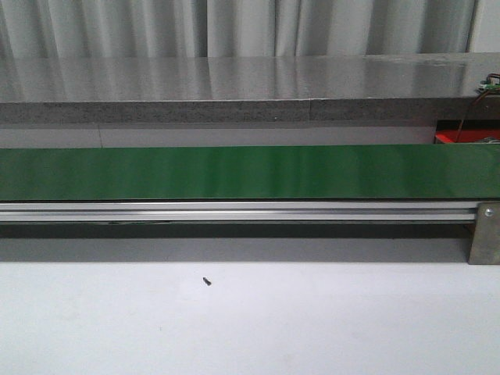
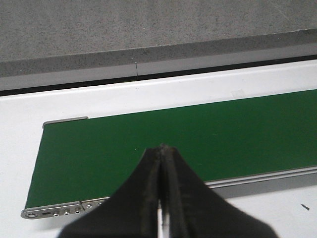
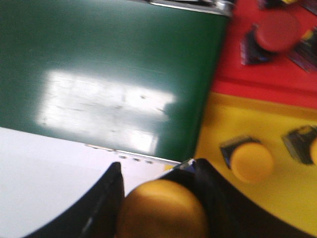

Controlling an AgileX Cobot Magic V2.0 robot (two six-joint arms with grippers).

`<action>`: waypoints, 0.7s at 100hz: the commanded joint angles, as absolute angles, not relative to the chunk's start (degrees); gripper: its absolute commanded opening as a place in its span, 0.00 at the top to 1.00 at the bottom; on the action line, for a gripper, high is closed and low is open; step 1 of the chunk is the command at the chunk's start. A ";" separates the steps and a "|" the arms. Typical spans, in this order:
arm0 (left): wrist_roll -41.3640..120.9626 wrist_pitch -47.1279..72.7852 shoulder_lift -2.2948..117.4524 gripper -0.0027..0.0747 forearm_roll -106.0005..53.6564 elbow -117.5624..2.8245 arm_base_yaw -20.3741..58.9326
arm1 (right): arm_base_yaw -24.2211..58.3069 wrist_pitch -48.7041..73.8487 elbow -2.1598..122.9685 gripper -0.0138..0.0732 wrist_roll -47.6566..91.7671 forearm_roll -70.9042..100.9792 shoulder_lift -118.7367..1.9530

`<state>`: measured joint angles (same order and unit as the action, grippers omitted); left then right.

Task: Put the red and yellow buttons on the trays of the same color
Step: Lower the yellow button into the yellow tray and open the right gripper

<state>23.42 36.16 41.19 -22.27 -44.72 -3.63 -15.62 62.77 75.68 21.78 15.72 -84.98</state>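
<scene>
In the right wrist view my right gripper point(image 3: 158, 169) is shut on a yellow button point(image 3: 161, 208), its rounded cap filling the space between the black fingers, near the edge of the yellow tray point(image 3: 247, 124). Two more yellow buttons lie on that tray, one point(image 3: 251, 162) close by and one point(image 3: 313, 148) at the frame edge. Beyond it, the red tray point(image 3: 257, 79) holds a red button point(image 3: 277, 30). My left gripper point(image 2: 162, 148) is shut with nothing in it, above the end of the green belt point(image 2: 198, 134). Neither gripper shows in the front view.
The green conveyor belt point(image 1: 250, 172) runs across the table on an aluminium rail point(image 1: 234, 212). A grey stone ledge point(image 1: 234, 86) stands behind it. A corner of the red tray point(image 1: 467, 137) shows at the far right. A small black screw point(image 1: 207, 280) lies on the white table.
</scene>
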 commanded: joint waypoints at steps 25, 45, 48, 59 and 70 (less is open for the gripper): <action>23.42 31.80 41.03 0.99 -23.64 -46.21 -3.22 | -30.67 48.61 68.75 0.59 21.92 21.31 -83.57; 23.42 31.80 41.03 0.99 -23.64 -46.21 -3.22 | -32.62 46.78 66.30 0.59 21.92 21.38 -87.67; 23.42 31.80 41.03 0.99 -23.64 -46.21 -3.22 | -32.84 46.78 66.02 0.59 21.92 21.38 -88.24; 23.42 31.80 41.03 0.99 -23.64 -46.21 -3.22 | -33.61 45.67 64.77 0.59 21.92 21.38 -90.46; 23.42 31.80 41.03 0.99 -23.64 -46.21 -3.22 | -34.10 44.21 63.93 0.59 21.92 21.33 -92.07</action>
<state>23.42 35.99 41.19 -22.27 -44.72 -3.63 -33.44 46.71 63.06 21.78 20.10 -93.28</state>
